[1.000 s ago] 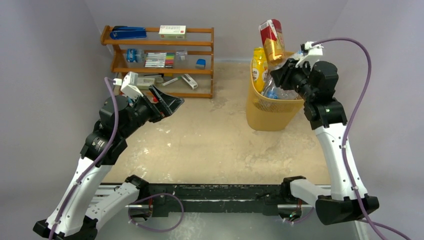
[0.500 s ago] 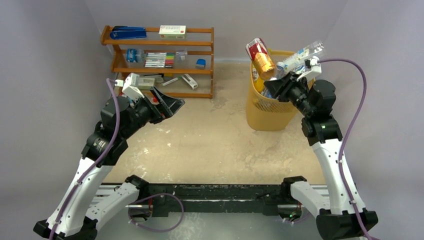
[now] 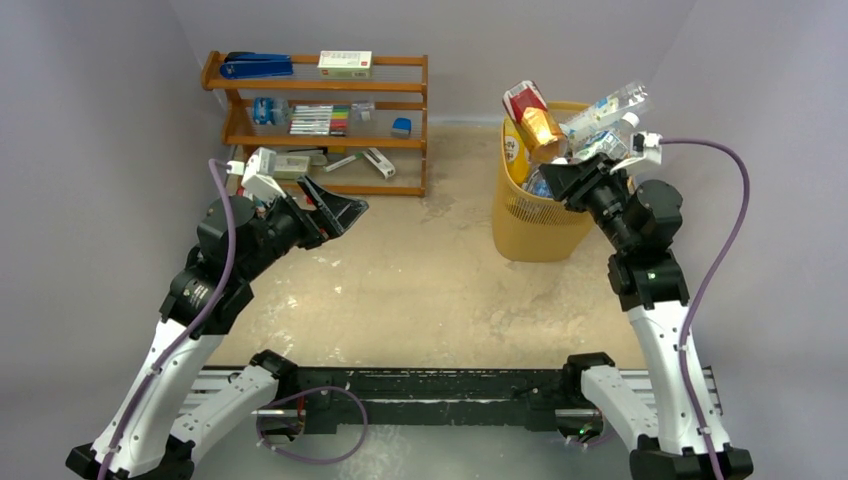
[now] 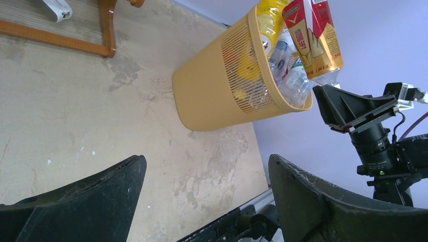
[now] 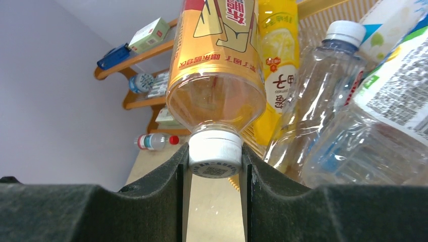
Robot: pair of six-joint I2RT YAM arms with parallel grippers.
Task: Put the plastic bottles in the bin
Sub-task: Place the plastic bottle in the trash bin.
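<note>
The yellow-orange bin [image 3: 540,235] stands at the far right, with several plastic bottles in it. My right gripper [image 3: 572,178] is at the bin's near right rim. It is shut on the white cap [image 5: 214,154] of an amber bottle with a red label [image 3: 533,115], held bottom-up and tilted over the bin. A yellow bottle [image 5: 277,50] and clear bottles [image 5: 323,91] crowd beside it. A small clear bottle with a red cap [image 5: 154,141] lies on the table near the shelf. My left gripper [image 3: 335,210] is open and empty above the left of the table. The bin also shows in the left wrist view [image 4: 212,96].
A brown wooden shelf rack [image 3: 315,120] with markers, a stapler and small boxes stands at the back left. A clear bottle [image 3: 605,110] sticks out over the bin's right rim. Grey walls close in on both sides.
My right gripper has swung the amber bottle from upright above the bin to tilted left over it, and the arm shifted back slightly. A clear bottle now pokes up at the bin's right. The left arm stayed still.
</note>
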